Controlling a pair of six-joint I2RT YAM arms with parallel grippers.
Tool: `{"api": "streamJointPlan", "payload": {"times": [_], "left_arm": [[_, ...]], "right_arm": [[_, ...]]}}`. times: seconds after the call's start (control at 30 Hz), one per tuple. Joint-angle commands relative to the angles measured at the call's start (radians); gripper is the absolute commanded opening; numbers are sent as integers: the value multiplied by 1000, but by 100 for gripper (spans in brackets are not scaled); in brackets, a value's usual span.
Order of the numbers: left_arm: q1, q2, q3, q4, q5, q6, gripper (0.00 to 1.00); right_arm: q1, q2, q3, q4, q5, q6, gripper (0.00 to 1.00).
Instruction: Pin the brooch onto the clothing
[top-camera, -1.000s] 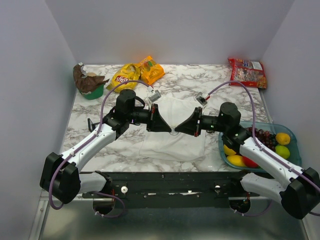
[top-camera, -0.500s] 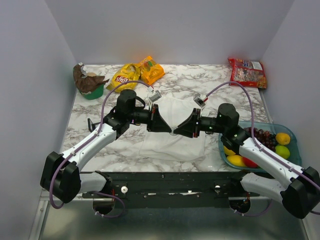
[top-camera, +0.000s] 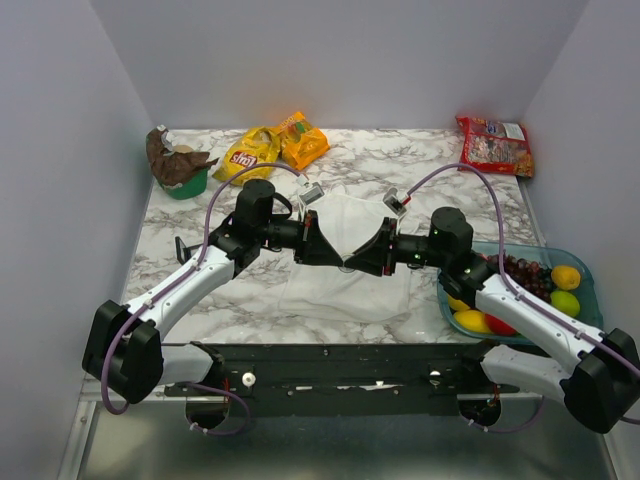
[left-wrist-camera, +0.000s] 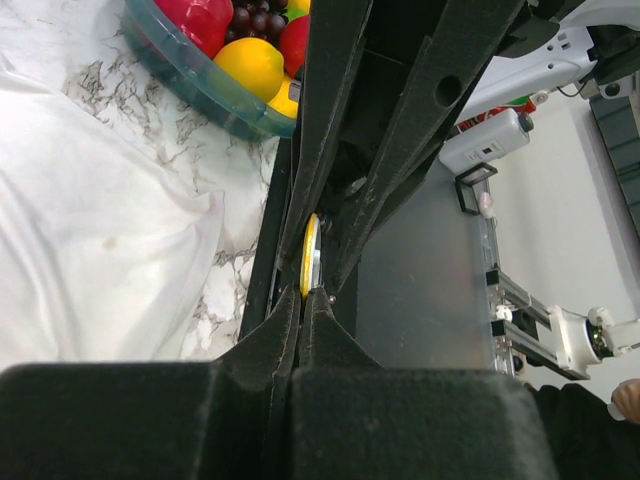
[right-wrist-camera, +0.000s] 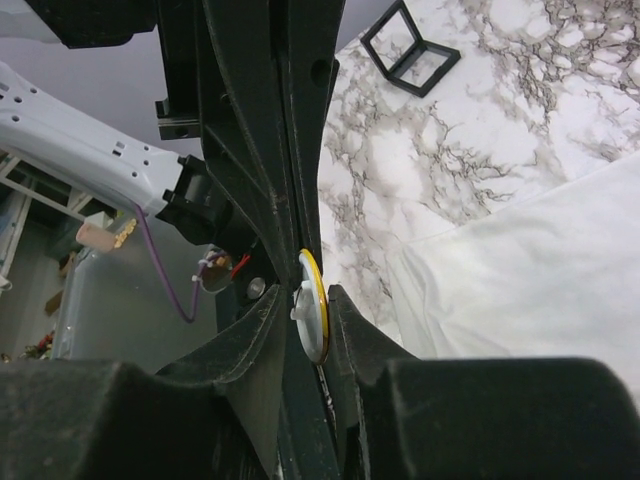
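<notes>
The white clothing lies flat in the middle of the marble table. Above it my two grippers meet tip to tip. The brooch, a small gold-rimmed disc with a white back, stands edge-on between them. My left gripper is shut on the brooch's rim. My right gripper stands open around the disc: a gap shows at its white back, and the other finger sits close against its gold face. In the top view the brooch shows between the black fingers of the left gripper and the right gripper.
A teal tray of lemons, grapes and red fruit sits at the right, under my right forearm. Yellow and orange snack bags and a red bag lie at the back. A green bowl is back left. A small black square frame lies left of the clothing.
My right gripper's jaws have parted from shut to open around the brooch. Both grippers have barely moved; the left stays shut.
</notes>
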Motion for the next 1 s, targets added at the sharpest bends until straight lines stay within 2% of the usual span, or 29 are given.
{"api": "streamJointPlan", "payload": {"times": [0.0, 0.27, 0.47, 0.8, 0.97], "left_arm": [[-6, -1, 11, -8, -15, 13, 0], [-6, -6, 11, -7, -13, 13, 0], [-4, -9, 10, -5, -12, 13, 0], [-6, -1, 22, -31, -29, 36, 0], [-4, -1, 25, -62, -32, 52, 0]], "right_arm": [[16, 15, 18, -30, 46, -31, 29], [22, 13, 15, -41, 75, -40, 14], [25, 12, 20, -58, 103, -49, 10], [25, -70, 29, -118, 107, -68, 20], [25, -88, 35, -133, 101, -69, 35]]}}
